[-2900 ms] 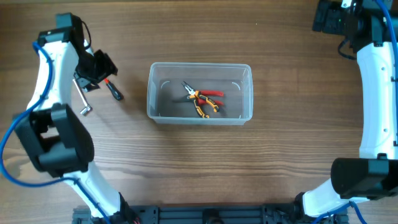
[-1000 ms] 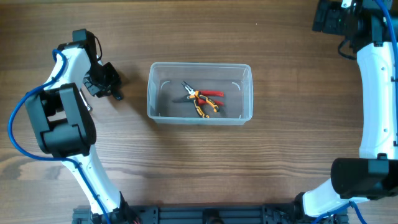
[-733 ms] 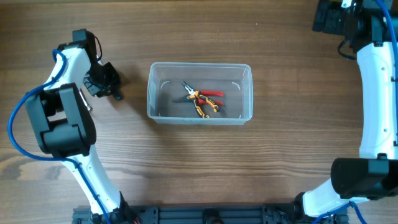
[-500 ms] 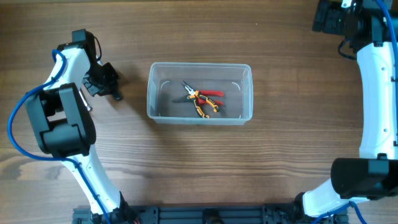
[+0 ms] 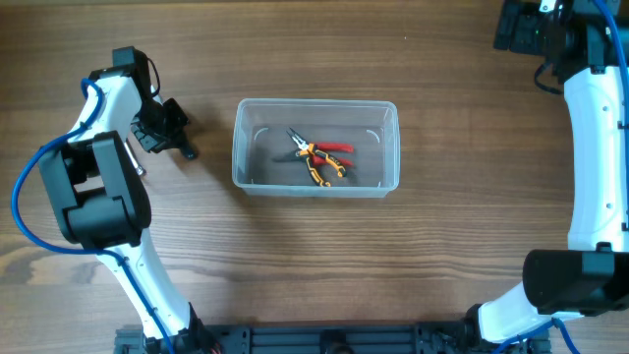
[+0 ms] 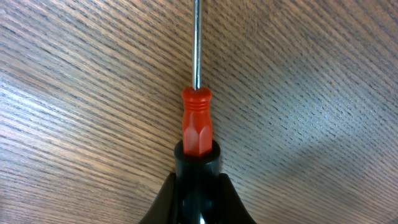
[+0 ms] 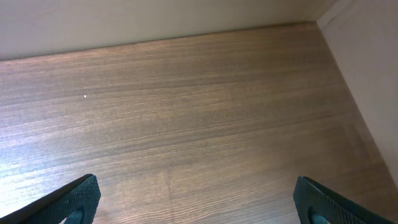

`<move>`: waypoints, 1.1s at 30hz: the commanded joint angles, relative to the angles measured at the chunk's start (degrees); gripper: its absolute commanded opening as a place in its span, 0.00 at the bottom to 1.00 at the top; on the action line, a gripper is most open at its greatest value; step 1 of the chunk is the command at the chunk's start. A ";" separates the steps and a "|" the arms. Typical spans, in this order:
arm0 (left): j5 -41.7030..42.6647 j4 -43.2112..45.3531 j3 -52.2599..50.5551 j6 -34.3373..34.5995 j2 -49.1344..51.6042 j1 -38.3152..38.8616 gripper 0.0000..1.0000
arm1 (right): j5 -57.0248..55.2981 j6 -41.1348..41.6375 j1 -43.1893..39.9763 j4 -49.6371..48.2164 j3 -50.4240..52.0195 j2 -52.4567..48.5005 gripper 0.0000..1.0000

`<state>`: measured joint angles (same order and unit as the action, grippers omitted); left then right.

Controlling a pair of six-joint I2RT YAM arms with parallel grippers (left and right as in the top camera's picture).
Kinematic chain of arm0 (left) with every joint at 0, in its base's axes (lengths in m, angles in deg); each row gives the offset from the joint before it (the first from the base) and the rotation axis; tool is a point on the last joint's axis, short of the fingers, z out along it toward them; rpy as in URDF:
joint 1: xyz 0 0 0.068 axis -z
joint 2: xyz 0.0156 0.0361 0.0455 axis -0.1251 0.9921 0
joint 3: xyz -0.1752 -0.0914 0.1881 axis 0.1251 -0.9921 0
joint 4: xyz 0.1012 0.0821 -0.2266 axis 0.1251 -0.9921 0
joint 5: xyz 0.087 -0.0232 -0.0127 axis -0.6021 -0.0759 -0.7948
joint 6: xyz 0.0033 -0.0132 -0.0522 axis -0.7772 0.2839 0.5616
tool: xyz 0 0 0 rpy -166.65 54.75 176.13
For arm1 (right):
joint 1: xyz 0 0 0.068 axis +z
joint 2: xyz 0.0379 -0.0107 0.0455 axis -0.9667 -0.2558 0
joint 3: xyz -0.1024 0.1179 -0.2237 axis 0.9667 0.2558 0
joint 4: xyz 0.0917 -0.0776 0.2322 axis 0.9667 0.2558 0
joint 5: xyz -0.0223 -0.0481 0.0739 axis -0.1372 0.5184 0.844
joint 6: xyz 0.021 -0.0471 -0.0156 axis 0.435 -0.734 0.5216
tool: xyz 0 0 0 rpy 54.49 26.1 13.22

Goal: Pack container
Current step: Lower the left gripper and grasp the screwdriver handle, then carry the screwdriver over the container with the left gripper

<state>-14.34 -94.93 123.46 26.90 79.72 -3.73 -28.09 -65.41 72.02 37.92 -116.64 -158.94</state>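
Left wrist view: left tool (image 6: 196, 182) looks clamped on the screwdriver (image 6: 196, 124) handle's middle. Held mid-handle, the shaft could droop or slip on lifting. The container (image 5: 316, 189) sits mid-way along the bench (image 5: 295, 265), pliers (image 5: 319, 155) inside. The right tool (image 7: 199, 198) stands apart, holding nothing.

My left fingers (image 6: 236, 208) are smooth matt black plastic with no shine. The red-handled screwdriver (image 6: 196, 124) has a faceted, softly glossy plastic grip, a black plastic collar behind it and a thin bare-metal shaft, polished bright. The brown wooden table (image 6: 311, 93) shows fine, close grain under a dull satin finish, and light lies on it in pale patches. My right fingers (image 7: 78, 199) are dark plastic with a faintly grainy skin. From overhead, the clear plastic rectangular container (image 5: 314, 102) is smooth and see-through, with small glints on its walls. The orange-and-black and red-handled pliers (image 5: 319, 157) have coated grips and grey metal noses.
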 commanded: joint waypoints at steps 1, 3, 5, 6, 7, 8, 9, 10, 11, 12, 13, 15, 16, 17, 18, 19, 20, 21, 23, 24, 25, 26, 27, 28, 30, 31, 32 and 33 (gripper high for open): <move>1.66 -0.90 0.04 -0.11 2.10 -0.31 0.09 | -0.39 1.05 0.09 -0.17 -0.81 0.72 0.99; 1.66 -1.90 1.73 -0.11 1.60 -0.42 0.10 | -0.39 1.07 0.09 -0.17 -0.81 0.72 1.00; 1.64 -3.85 4.92 -0.13 0.98 -0.57 0.10 | -0.39 1.07 0.09 -0.17 -0.81 0.72 1.00; 1.64 -4.96 6.60 -0.13 0.72 -0.63 0.10 | -0.39 1.07 0.09 -0.17 -0.81 0.72 1.00; 1.60 -6.29 8.74 -0.20 0.37 -0.63 0.10 | -0.39 1.07 0.09 -0.17 -0.81 0.72 1.00; 1.57 -7.74 11.04 -0.33 0.07 -0.63 0.10 | -0.39 1.07 0.09 -0.17 -0.81 0.72 1.00; 1.44 -8.59 12.48 -0.31 -0.13 -0.61 0.10 | -0.39 1.07 0.09 -0.17 -0.81 0.72 1.00; 1.42 -10.58 15.98 -0.33 -0.57 -0.61 0.10 | -0.39 1.07 0.09 -0.17 -0.81 0.72 1.00; 1.42 -11.72 17.99 -0.33 -0.87 -0.61 0.10 | -0.39 1.07 0.09 -0.17 -0.81 0.72 0.99; 1.44 -12.85 20.06 -0.33 -1.20 -0.61 0.10 | -0.39 1.07 0.09 -0.17 -0.81 0.72 1.00; 1.44 -13.70 21.62 -0.31 -1.49 -0.61 0.10 | -0.39 1.05 0.09 -0.17 -0.81 0.72 1.00; 1.66 -15.74 25.35 -0.31 -2.36 -0.39 0.10 | -0.39 1.07 0.09 -0.17 -0.81 0.72 1.00; 1.66 -16.74 27.19 -0.31 -2.84 -0.09 0.10 | -0.39 1.07 0.09 -0.17 -0.81 0.72 1.00; 1.66 -17.51 28.68 -0.31 -3.39 0.28 0.10 | -0.39 1.07 0.09 -0.17 -0.81 0.72 1.00; 1.66 -18.12 29.99 -0.33 -3.85 0.79 0.10 | -0.39 1.07 0.09 -0.17 -0.81 0.72 1.00; 1.64 -18.82 31.45 -0.35 -4.46 1.57 0.10 | -0.39 1.05 0.09 -0.17 -0.81 0.72 1.00; 1.66 -19.15 32.37 -0.35 -5.01 2.34 0.10 | -0.39 1.05 0.07 -0.20 -0.81 0.72 1.00; 1.66 -19.23 32.96 -0.35 -5.68 3.48 0.10 | -0.39 1.07 0.07 -0.17 -0.81 0.72 1.00; 1.66 -19.15 33.05 -0.35 -7.15 5.73 0.10 | -0.39 1.07 0.09 -0.17 -0.81 0.72 1.00; 1.66 -19.15 33.05 -0.35 -7.87 7.41 0.10 | -0.39 1.07 0.09 -0.20 -0.81 0.72 1.00; 1.66 -19.19 33.05 -0.37 -8.22 8.50 0.10 | -0.39 1.07 0.09 -0.17 -0.81 0.72 1.00; 1.68 -19.23 33.05 -0.37 -8.68 10.51 0.10 | -0.39 1.07 0.09 -0.17 -0.81 0.72 1.00; 1.70 -19.32 33.07 -0.90 -8.98 12.24 0.10 | -0.39 1.07 0.09 -0.17 -0.81 0.72 0.99; 1.68 -19.47 33.05 -2.21 -9.20 14.10 0.10 | -0.39 1.07 0.09 -0.17 -0.81 0.72 1.00; 1.66 -19.71 33.05 -4.35 -9.35 17.59 0.10 | -0.39 1.07 0.09 -0.17 -0.81 0.72 1.00; 1.64 -19.91 33.05 -5.01 -9.35 19.56 0.11 | -0.39 1.05 0.09 -0.17 -0.81 0.72 1.00; 1.66 -20.13 33.05 -5.57 -9.35 21.51 0.11 | -0.39 1.05 0.09 -0.17 -0.81 0.72 1.00; 1.66 -20.31 33.05 -6.27 -9.35 23.41 0.11 | -0.39 1.07 0.09 -0.17 -0.81 0.72 1.00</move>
<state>-13.36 -114.51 155.11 24.85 71.85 13.45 -28.09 -65.41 72.02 37.89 -116.64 -158.94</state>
